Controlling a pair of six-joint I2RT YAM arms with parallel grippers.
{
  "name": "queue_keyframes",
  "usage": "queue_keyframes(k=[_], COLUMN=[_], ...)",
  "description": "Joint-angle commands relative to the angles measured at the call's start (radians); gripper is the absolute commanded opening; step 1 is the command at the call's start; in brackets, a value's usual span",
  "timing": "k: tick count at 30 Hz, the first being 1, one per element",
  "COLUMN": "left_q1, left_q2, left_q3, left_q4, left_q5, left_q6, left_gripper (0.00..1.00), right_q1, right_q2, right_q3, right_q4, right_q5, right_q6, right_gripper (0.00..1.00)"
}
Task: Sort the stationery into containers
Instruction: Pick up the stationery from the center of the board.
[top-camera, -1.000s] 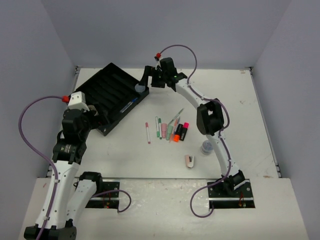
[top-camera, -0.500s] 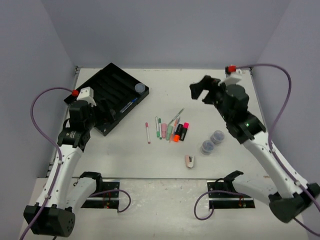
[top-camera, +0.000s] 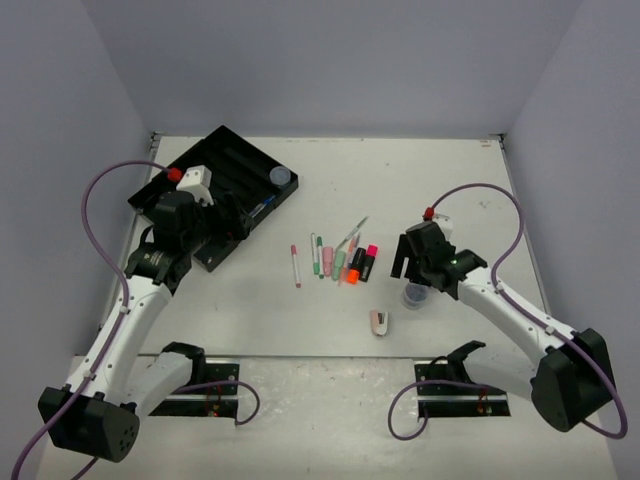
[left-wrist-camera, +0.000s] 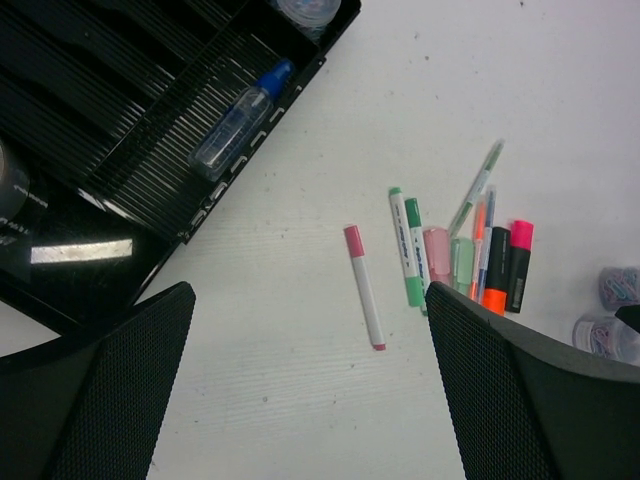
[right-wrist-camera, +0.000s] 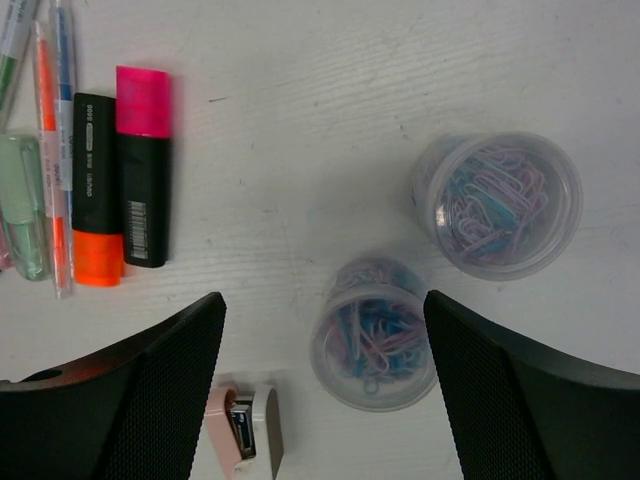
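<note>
Right claw (right-wrist-camera: 322, 320) hangs apart over the nearer jar (right-wrist-camera: 372, 335) on the counter (right-wrist-camera: 300, 120), second jar (right-wrist-camera: 497, 205) just beside; closing off-centre could tip either and scatter its contents. Left claw (left-wrist-camera: 308, 320) gapes empty near the tray (left-wrist-camera: 100, 130), pens (left-wrist-camera: 412, 262) untouched

Seen from above, the right gripper (top-camera: 408, 270) and its wrist hide the farther of two jars on the right, and the nearer jar (top-camera: 413, 296) shows only in part. The right wrist view cuts the stapler (right-wrist-camera: 245, 440) at its bottom edge and the thin pens (right-wrist-camera: 62, 50) at top left. The left wrist view crops the tray (left-wrist-camera: 120, 150) at top and left
</note>
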Motion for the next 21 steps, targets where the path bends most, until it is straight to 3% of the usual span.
queue_keyframes(k=[1,4,11,16,19,21], left_q1=[-0.004,-0.004,-0.004,-0.006,-0.006,-0.006], left_q2=[-0.009,0.000,0.020,0.023,0.013,0.012], left_q3=[0.022,0.013,0.003,-0.001,-0.006,-0.008], left_q4=[0.014,0.016,0.016,0.017,0.023,0.029], left_q5=[-0.020,-0.017,-0.006,0.012,0.022,0.032], left_q6=[0.020,0.022,0.055,0.063,0.059,0.057], left_gripper=[1.00,1.00,1.00,1.00,1.00,1.00], right_q1=[-0.002,-0.002,-0.002,0.002,0.010,0.019], right_q2=[0.081,0.150,0.121,0.093,0.096,0.109], right_q3=[0.010,0.022,0.009,0.001,0.014,0.026], right_q4=[-0.002,-0.021,-0.056,-0.087,-0.160,-0.198], right_q5=[-0.021,-0.010,0.027,-0.020,-0.016,-0.012], right_q6=[0.031,0.055,0.117,0.145,0.162,0.168], right_gripper=[0.81,0.79,0.76,0.68,0.82,0.84])
